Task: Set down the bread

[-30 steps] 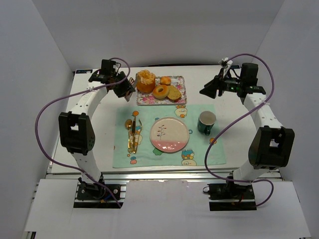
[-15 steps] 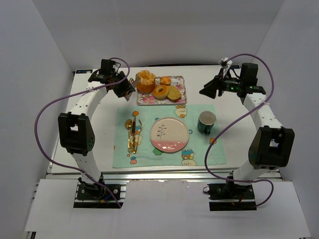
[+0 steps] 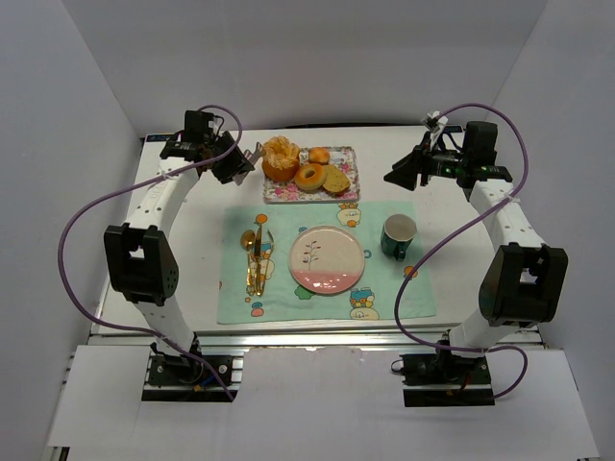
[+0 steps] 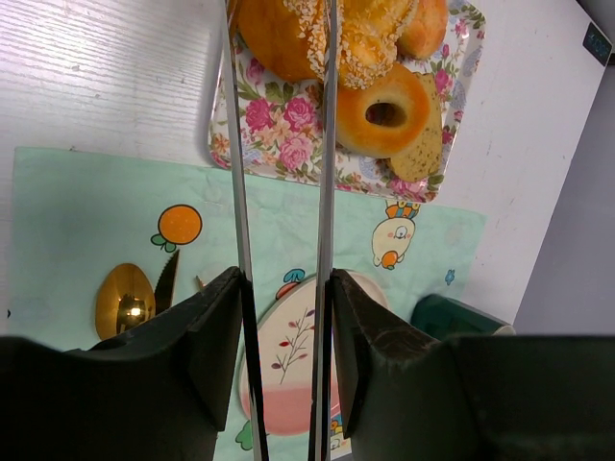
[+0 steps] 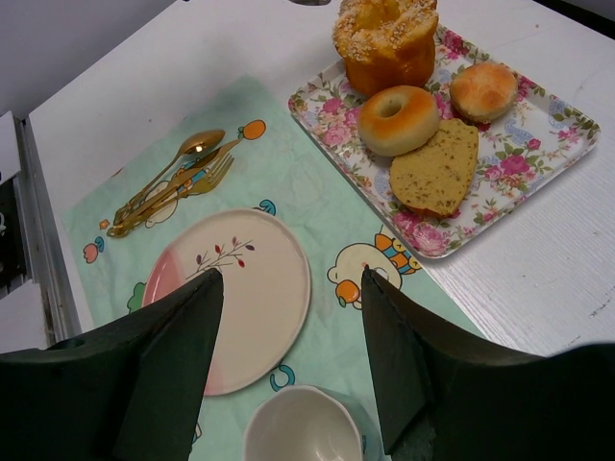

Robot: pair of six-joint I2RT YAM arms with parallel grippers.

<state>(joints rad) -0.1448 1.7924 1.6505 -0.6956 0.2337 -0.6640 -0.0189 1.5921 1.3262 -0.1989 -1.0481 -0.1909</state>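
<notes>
From above, the bread [image 3: 281,157] stands at the left end of the flowered tray [image 3: 277,193] at the far side of the worktop [image 3: 192,221], just beside a ring donut [image 3: 309,177]. The left tool [image 3: 236,159] hangs just left of the tray, clenched on thin metal tongs [image 3: 255,154] whose tips point at the bread. The right tool [image 3: 398,174] hovers well apart from it, above the far right of the worktop. In the left wrist view, the left tool [image 4: 285,279] presses its fingers [image 4: 216,336] against both blades of the tongs [image 4: 234,144], which run up across the tray [image 4: 279,134] and over the bread [image 4: 279,38]; whether they touch it cannot be told. In the right wrist view, the right tool [image 5: 288,279] is released, with nothing between its jaws, and the bread [image 5: 387,43] sits upright in the tray's [image 5: 553,144] far corner, beyond the plate [image 5: 240,288].
</notes>
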